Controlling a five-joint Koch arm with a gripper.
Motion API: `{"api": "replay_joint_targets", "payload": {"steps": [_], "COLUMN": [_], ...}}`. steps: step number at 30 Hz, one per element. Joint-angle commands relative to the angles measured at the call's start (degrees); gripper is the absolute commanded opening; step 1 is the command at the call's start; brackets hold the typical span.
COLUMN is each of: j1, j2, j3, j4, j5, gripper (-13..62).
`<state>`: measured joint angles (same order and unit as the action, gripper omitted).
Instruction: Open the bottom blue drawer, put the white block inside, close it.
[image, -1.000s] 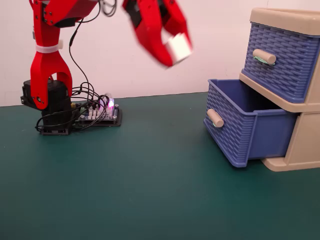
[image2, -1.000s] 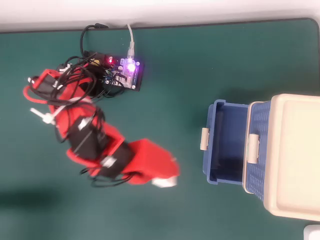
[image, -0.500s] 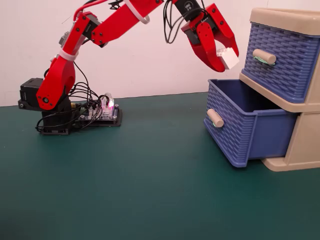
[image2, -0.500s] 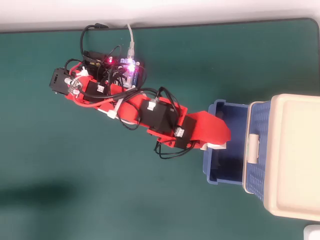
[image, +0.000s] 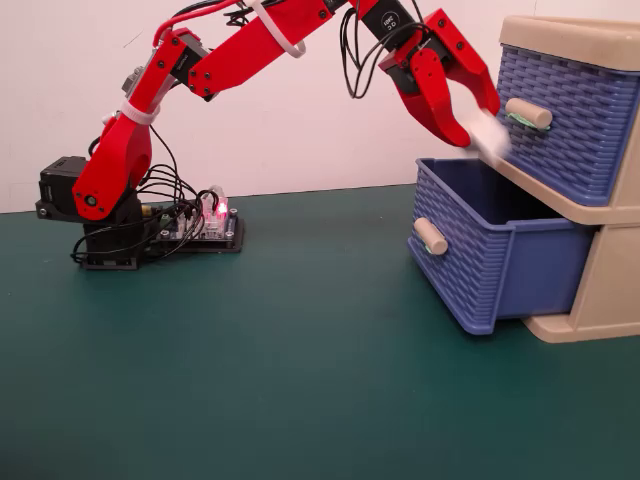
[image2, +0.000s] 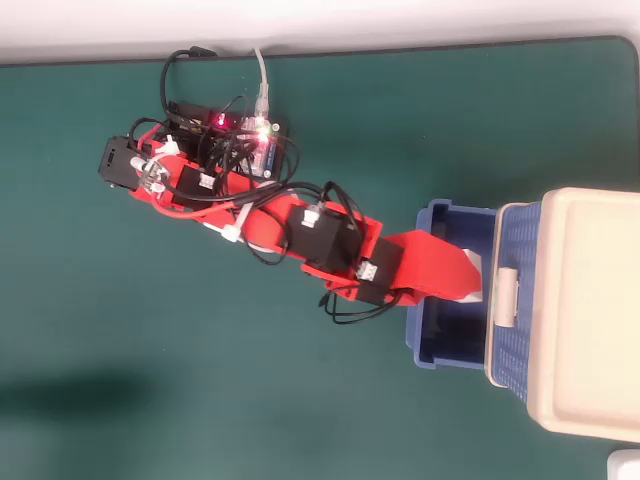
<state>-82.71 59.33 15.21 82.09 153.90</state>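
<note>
The bottom blue drawer (image: 480, 250) (image2: 450, 340) stands pulled out of the beige cabinet (image: 600, 280), its beige handle (image: 430, 236) facing left in the fixed view. My red gripper (image: 478, 128) (image2: 470, 278) hovers above the open drawer, just left of the upper drawer's handle (image: 528, 113). It is opening to let go of the white block (image: 487, 136) (image2: 473, 264), which looks motion-blurred in the fixed view and shows only as a white sliver at the fingertips in the overhead view. The drawer's inside looks bare where it shows.
The upper blue drawer (image: 565, 115) is closed above the open one. The arm's base (image: 90, 215) and a lit circuit board (image: 205, 225) (image2: 245, 140) with tangled cables sit at the far left. A white wall rises behind the green mat (image: 260, 370).
The arm has swung from the mat's middle toward the cabinet, carrying the white block. The gripper has come over the open bottom drawer and dipped slightly lower.
</note>
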Motion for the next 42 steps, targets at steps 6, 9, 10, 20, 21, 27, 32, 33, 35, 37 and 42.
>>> {"api": "replay_joint_targets", "payload": {"steps": [6, 9, 10, 20, 21, 27, 32, 33, 35, 37, 42], "j1": [0.1, 0.1, 0.2, 6.2, 6.2, 6.1, 4.7, 3.9, 2.5, 1.7, -0.1], "j2": [4.6, 9.5, 11.1, 17.3, 16.9, 9.3, 2.8, 1.7, 0.3, 0.0, -0.2], "j3": [-2.2, -2.0, -1.8, 9.3, 11.3, 14.7, 14.6, 14.6, 14.4, 14.2, 14.1], "j4": [-0.2, 5.8, 8.8, 29.2, 28.5, 20.7, 12.7, 11.3, 9.0, 5.7, -1.2], "j5": [1.2, 1.0, 0.9, -5.7, -5.5, -2.8, -0.8, 0.0, 1.3, 1.5, 1.5], "gripper": [33.7, 33.7, 33.7, 33.6, 33.6, 33.7, 33.7, 33.7, 33.7, 33.7, 33.8]}}
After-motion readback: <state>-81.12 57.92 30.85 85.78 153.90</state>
